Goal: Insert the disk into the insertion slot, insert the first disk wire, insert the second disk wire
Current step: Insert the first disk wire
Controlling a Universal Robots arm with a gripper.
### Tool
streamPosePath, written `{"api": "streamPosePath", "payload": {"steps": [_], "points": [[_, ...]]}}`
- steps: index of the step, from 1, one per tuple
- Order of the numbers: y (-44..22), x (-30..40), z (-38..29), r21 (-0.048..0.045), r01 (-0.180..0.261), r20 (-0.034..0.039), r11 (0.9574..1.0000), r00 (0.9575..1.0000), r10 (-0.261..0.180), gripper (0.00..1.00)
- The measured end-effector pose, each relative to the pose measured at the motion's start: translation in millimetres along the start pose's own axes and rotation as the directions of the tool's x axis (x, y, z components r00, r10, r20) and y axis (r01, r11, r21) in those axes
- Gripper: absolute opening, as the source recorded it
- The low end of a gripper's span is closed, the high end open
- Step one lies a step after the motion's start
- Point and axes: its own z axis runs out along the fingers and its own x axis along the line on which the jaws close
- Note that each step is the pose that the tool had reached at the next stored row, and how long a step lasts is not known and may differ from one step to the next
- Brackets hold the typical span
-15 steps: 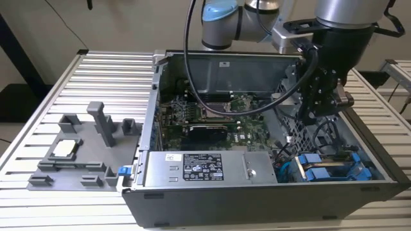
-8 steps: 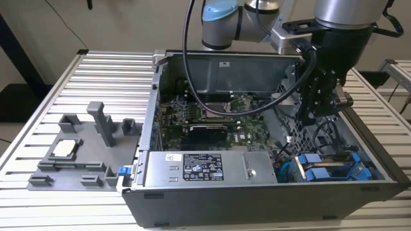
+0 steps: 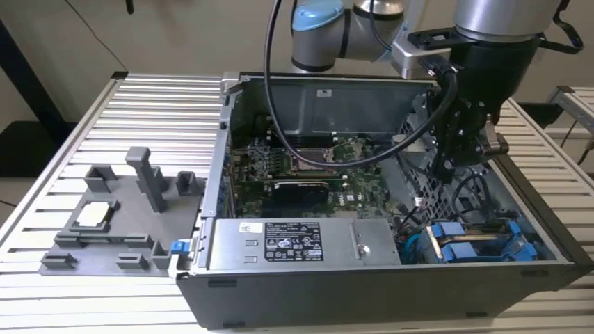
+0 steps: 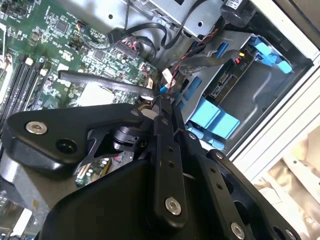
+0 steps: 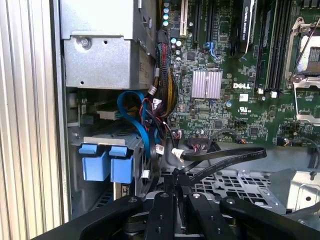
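- Well off to the exterior view's left of the jaws, we see the slatted table [image 3: 139,104] carrying a grey fixture [image 3: 102,240]. There is hardly any room between the fixture and the computer case [image 3: 371,292].
- Nearer the jaws but on the same side, the case's sheet-metal walls stand up around the motherboard [image 3: 307,167]. The power-supply box [image 3: 297,243] fills the front of the case.
- The gripper [image 3: 455,167] hangs inside the case, close to the perforated wall on the exterior view's right.
- Its jaws are drawn together at the tips. A flat black cable [image 5: 230,154] ends right at them, and we cannot tell whether it is pinched.
- Just below the jaws, the disk [image 3: 478,245] sits in the insertion slot [image 4: 265,90] with its blue tabs facing the loose wires [image 5: 155,125], which crowd the narrow room between tabs and tips.
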Motion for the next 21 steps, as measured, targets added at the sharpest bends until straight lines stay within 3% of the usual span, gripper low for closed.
{"api": "streamPosePath", "payload": {"steps": [16,17,18,21], "points": [[0.9,-0.1,-0.3,0.0,0.0,-0.0029,1.0,1.0,0.0,0.19],[1.6,-0.3,-0.4,0.0004,0.001,-0.007,1.0,1.0,-0.001,0.19],[3.0,-1.2,-0.6,0.0018,0.002,-0.0178,1.0,0.9998,-0.002,0.26],[6.0,-6.6,-1.3,0.005,0.005,-0.0472,1.0,0.9989,-0.004,0.26]]}}
